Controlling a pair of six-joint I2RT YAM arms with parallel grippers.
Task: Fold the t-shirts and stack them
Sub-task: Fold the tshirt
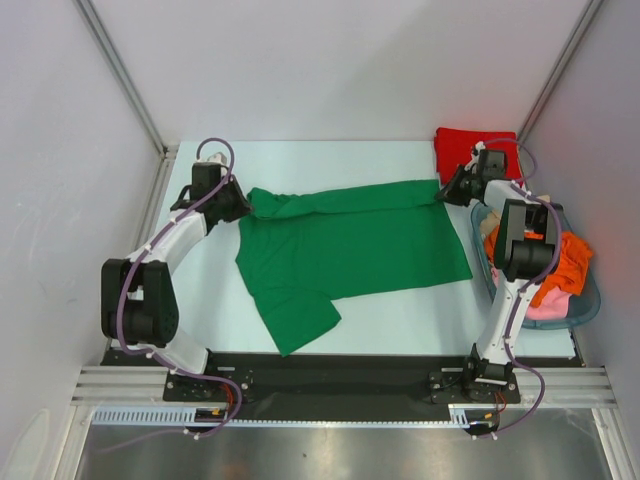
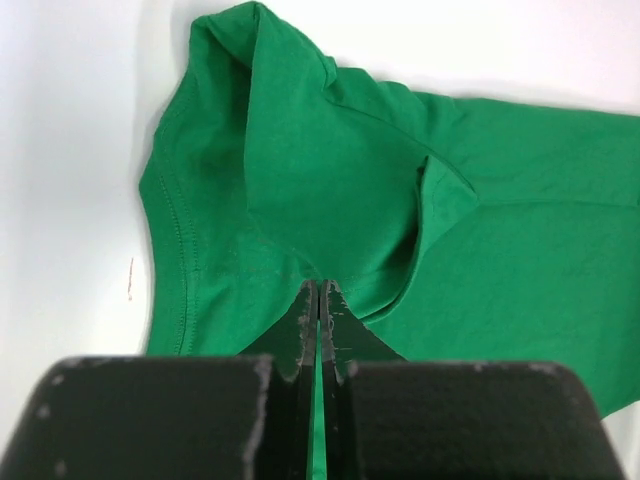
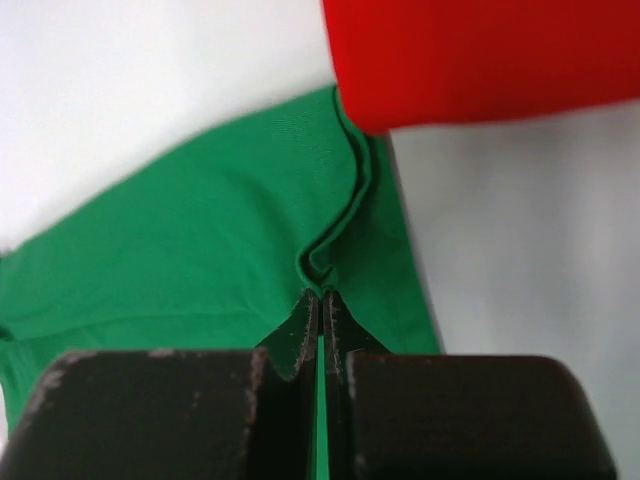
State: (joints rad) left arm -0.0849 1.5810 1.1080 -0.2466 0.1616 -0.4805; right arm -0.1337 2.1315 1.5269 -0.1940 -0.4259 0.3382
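In the top external view I saw the green t-shirt (image 1: 350,245) lying across the middle of the tabletop (image 1: 400,315). Its far edge was drawn into a narrow band between the two arms, and the body was spread flat on the near side of that band. One short sleeve stuck out toward the near left. The left pincer (image 1: 243,203) sat at the shirt's far left end and the right pincer (image 1: 443,192) at its far right corner. A folded red t-shirt (image 1: 470,150) lay in the far right corner of the tabletop, just beyond the right pincer. At the right edge stood a blue basket (image 1: 592,300) holding an orange garment (image 1: 572,258) and a pink garment (image 1: 550,308).

In the left wrist view, the left pincer (image 2: 318,300) was clamped tight on green cloth, with no gap between its fingers. The green t-shirt (image 2: 330,180) rose from the grip in soft folds. A stitched hem curved down the left side, and a small flap stood up to the right. White tabletop (image 2: 70,150) showed beside it.

In the right wrist view, the right pincer (image 3: 320,305) was likewise closed narrow on a doubled fold of the green t-shirt (image 3: 200,230), which bunched into a ridge just ahead of the fingertips. The red t-shirt (image 3: 480,50) filled the upper right and overlapped the green edge in this view.
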